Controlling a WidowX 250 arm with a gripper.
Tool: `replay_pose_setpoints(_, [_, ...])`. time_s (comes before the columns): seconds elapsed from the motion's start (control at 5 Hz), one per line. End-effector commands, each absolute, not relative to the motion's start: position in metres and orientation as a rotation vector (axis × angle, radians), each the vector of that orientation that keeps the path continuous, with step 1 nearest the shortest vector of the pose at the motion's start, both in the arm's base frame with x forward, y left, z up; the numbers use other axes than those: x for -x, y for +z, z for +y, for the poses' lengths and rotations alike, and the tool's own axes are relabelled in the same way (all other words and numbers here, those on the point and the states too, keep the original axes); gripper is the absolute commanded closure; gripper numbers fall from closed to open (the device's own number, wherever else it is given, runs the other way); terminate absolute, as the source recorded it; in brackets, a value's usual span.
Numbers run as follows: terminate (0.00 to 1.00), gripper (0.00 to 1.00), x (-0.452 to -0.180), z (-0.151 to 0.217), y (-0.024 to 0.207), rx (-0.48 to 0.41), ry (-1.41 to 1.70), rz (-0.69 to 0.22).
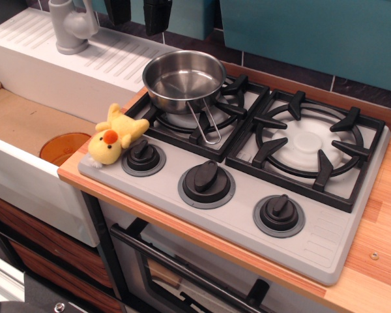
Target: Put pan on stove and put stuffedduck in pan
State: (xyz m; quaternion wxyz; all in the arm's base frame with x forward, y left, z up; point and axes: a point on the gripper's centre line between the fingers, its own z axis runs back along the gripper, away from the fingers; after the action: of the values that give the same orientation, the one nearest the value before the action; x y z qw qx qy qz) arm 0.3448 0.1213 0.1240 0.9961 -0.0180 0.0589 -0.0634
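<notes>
Since pan (184, 79) sits on stove (326, 241), that's done; duck (114, 138) lies left of pan, w/ claw (137, 13) spread, empty.

The small round stainless-steel pan (184, 79) gleams silver on the grey two-burner stove (247, 163), with its black grates, white caps and black knobs. At eight o'clock from the pan, the fuzzy yellow plush duck (115, 135) shows an orange beak. The wooden counter (378, 254) is striped light brown; the wall panel (313, 32) is teal.
</notes>
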Motion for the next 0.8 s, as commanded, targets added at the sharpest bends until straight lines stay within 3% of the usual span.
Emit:
replay_pose_setpoints(0.0, [0.0, 0.0, -0.352, 0.118, 0.157, -0.003, -0.127, 0.029])
replay_pose_setpoints(0.2, [0.0, 0.0, -0.352, 0.118, 0.157, -0.003, -0.127, 0.029])
replay_pose_setpoints(0.6, [0.0, 0.0, -0.316, 0.114, 0.158, 0.013, -0.081, -0.091])
